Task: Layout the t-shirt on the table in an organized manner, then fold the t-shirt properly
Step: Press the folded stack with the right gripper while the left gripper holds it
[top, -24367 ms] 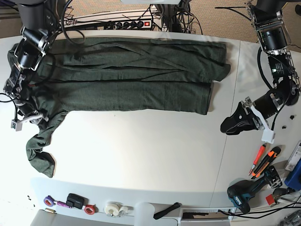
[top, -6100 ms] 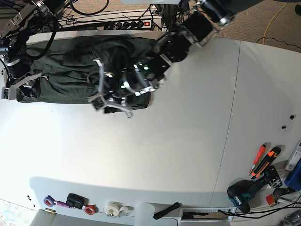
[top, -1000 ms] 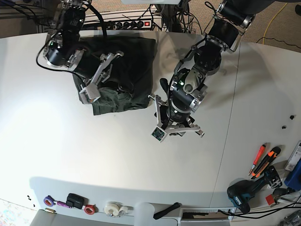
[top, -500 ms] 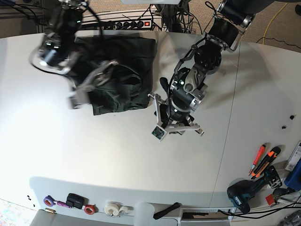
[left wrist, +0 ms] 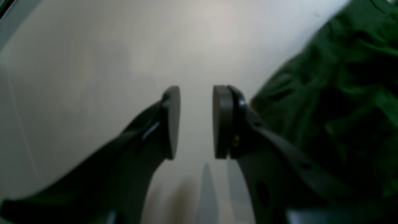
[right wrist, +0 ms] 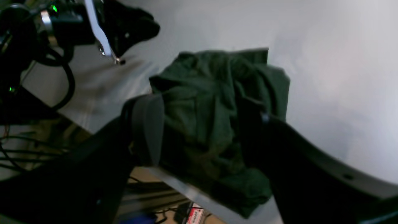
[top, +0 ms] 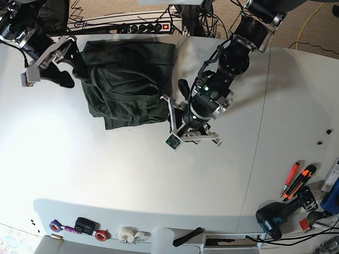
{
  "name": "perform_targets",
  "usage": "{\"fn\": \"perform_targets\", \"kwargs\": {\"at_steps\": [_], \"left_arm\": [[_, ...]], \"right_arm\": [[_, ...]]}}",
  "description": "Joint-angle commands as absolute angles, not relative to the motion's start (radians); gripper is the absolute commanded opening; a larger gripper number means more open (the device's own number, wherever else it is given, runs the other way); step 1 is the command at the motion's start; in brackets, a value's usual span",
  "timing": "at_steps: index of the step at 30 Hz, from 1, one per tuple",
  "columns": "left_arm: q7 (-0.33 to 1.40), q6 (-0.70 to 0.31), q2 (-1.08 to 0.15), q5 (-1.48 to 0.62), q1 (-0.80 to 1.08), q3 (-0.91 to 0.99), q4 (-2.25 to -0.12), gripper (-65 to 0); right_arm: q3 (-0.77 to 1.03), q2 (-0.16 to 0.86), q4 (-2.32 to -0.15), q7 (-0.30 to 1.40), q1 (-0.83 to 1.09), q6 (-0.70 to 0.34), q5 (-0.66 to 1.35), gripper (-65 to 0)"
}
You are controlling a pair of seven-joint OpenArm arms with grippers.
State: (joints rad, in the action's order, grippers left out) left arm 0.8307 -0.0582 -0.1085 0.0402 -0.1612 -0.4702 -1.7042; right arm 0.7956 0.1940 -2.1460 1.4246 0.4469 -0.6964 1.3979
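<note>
Right gripper (top: 61, 66) withdrawn off t-shirt (top: 130, 82), jaws now open

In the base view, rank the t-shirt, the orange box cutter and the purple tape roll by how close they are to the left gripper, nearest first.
From the left gripper:
1. The t-shirt, just beside it, toward the view's left.
2. The orange box cutter, off at the right edge.
3. The purple tape roll, at the near-left corner.

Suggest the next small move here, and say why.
Probably bring the left gripper in to smooth the t-shirt's near edge: the bundle lies folded but rumpled on the table, that gripper hangs empty and part-open beside it, and the open right gripper has nothing between its fingers.
</note>
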Motion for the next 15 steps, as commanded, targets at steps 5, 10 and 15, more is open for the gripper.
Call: {"fn": "perform_targets", "kwargs": {"at_steps": [5, 10, 15], "left_arm": [[0.812, -0.054, -0.102, 0.016, -0.18, -0.466, -1.724, -48.5], [0.813, -0.054, -0.103, 0.01, -0.18, -0.466, -1.724, -48.5], [0.815, -0.054, -0.103, 0.01, -0.18, -0.466, -1.724, -48.5]], "right_arm": [[0.78, 0.207, -2.159, 1.396, 0.451, -0.698, 1.412, -27.9], [0.681, 0.208, -2.133, 1.396, 0.451, -0.698, 1.269, -27.9], [0.587, 0.208, -2.122, 1.359, 0.451, -0.698, 1.094, -28.0]]}}
